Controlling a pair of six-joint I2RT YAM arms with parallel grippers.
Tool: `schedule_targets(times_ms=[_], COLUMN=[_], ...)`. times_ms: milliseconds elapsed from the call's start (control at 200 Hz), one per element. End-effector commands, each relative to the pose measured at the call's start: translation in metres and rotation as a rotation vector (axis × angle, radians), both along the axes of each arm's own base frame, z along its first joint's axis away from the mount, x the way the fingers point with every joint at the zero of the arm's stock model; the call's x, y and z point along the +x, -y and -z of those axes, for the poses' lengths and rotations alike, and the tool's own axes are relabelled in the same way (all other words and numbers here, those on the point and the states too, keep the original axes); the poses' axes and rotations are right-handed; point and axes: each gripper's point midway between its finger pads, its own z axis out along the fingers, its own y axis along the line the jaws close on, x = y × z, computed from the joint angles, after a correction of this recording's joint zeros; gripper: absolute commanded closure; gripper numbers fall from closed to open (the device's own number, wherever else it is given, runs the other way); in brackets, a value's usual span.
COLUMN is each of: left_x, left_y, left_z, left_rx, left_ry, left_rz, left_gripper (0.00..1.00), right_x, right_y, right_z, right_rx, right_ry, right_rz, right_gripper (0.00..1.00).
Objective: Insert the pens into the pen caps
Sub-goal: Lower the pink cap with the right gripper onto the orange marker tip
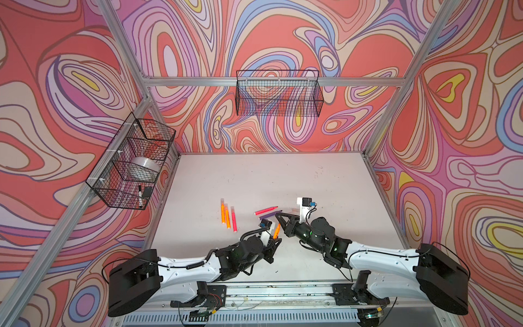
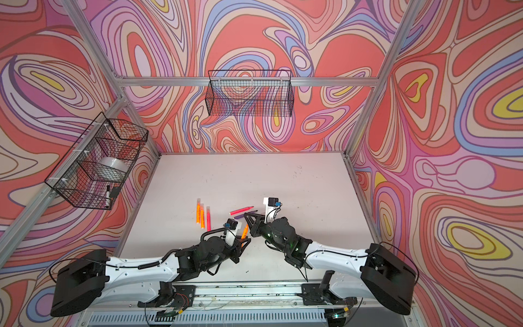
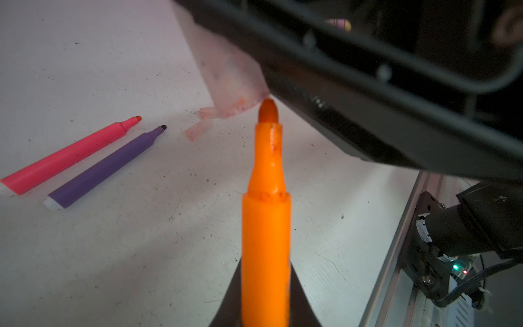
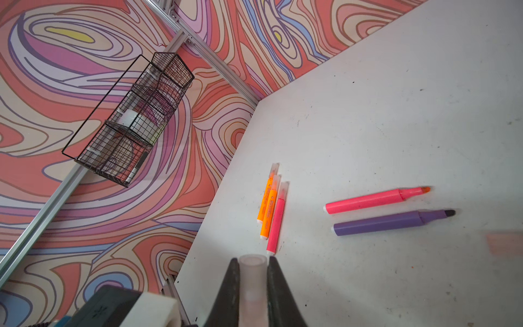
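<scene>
My left gripper [image 3: 266, 271] is shut on an orange pen [image 3: 266, 220], whose bare tip points up at the mouth of a translucent pen cap [image 3: 232, 85]; tip and rim almost touch. My right gripper [image 4: 252, 263] is shut on that cap [image 4: 252, 283]. In both top views the grippers meet at mid-table, left [image 1: 276, 240] and right [image 1: 278, 216], with the orange pen [image 1: 276, 230] between them. An uncapped pink pen [image 4: 373, 199] and purple pen [image 4: 390, 222] lie side by side. Two loose caps [image 3: 208, 111] [image 3: 198, 131] lie beyond them. Three capped pens [image 4: 271, 209], two orange and one pink, lie together.
A wire basket [image 1: 133, 161] on the left wall holds a tape roll and a black-and-white marker [image 1: 140, 195]. Another wire basket [image 1: 278, 93] hangs on the back wall. The white table [image 1: 254, 175] is framed by aluminium rails, with the arm bases along its front edge.
</scene>
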Motion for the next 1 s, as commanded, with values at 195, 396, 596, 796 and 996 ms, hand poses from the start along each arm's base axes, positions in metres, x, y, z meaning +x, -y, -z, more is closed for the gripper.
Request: schedule_targets(times_ms=[195,396,596,796,996], left_x=[0.004,0.007,0.013,0.018,0.020], left_y=[-0.004,-0.009,-0.014,-0.011,-0.005], left_z=[-0.007,-0.013,-0.015,-0.020,-0.033], left_rx=[-0.028,-0.027,-0.033,-0.082,-0.162], left_ry=[0.009,0.021,0.014,-0.015,-0.027], left_rz=[-0.044,-0.070,-0.113,-0.107,-0.071], left_gripper=[1.00,1.00,1.00,1.00,1.00], right_x=[0.002,0.002,-0.004,-0.010,-0.015], right_y=[0.003,-0.002,-0.009,-0.013,-0.021], right_z=[0.000,0.001,0.000,-0.001,0.003], right_rx=[-0.005,-0.004,0.006,0.021,0.027], right_ry=[0.006,0.002,0.008,0.017,0.016], right_rz=[0.031,0.015,-0.010,-0.023,-0.040], right_gripper=[1.00,1.00,1.00,1.00,1.00])
